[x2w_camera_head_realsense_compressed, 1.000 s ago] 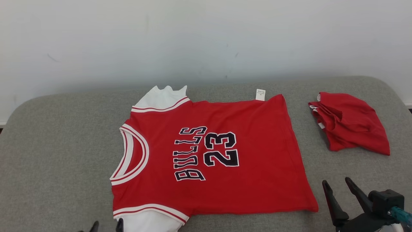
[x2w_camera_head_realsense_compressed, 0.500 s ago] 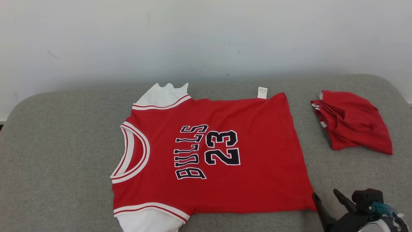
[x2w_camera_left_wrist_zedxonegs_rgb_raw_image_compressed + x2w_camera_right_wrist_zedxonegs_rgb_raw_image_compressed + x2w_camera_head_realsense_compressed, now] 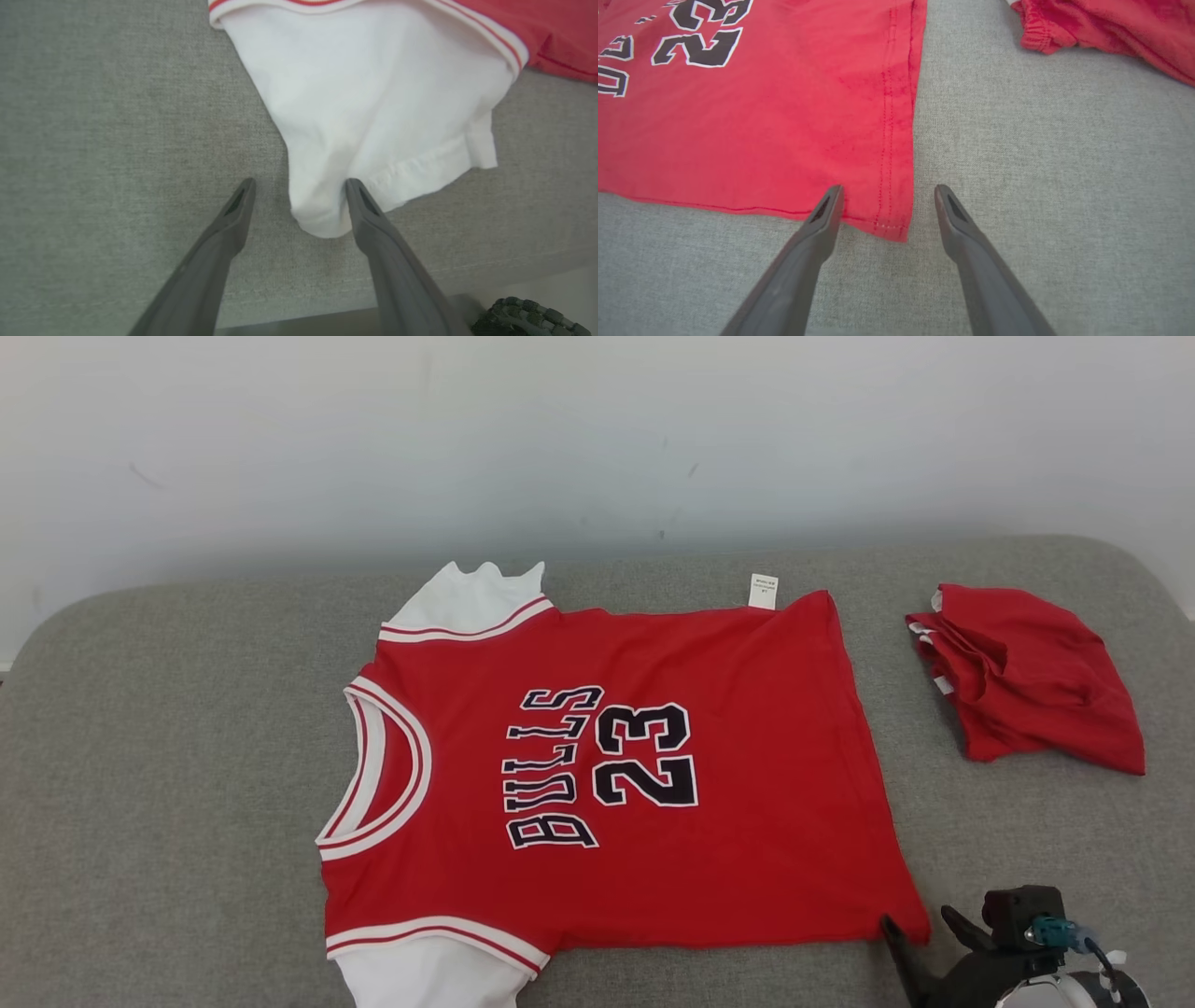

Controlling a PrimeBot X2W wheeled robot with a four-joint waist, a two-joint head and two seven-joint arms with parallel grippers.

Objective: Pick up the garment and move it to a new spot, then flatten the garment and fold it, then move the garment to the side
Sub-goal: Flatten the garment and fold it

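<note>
Red "BULLS 23" jersey (image 3: 616,775) with white sleeves, flat and face-up on the grey cushion, neckline leftward.

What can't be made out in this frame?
- Head view: white tag print too small to read.
- Head view: near white sleeve cut off by bottom edge.
- Left wrist view: dark braided object cropped at corner, unidentifiable.
- Right wrist view: second red garment cut by top edge.

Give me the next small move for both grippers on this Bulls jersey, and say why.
Probably lower and close both. The jersey lies flat; the open left gripper straddles the tip of the white sleeve, and the open right gripper straddles the near hem corner. Pinching both would let the near edge fold over.
</note>
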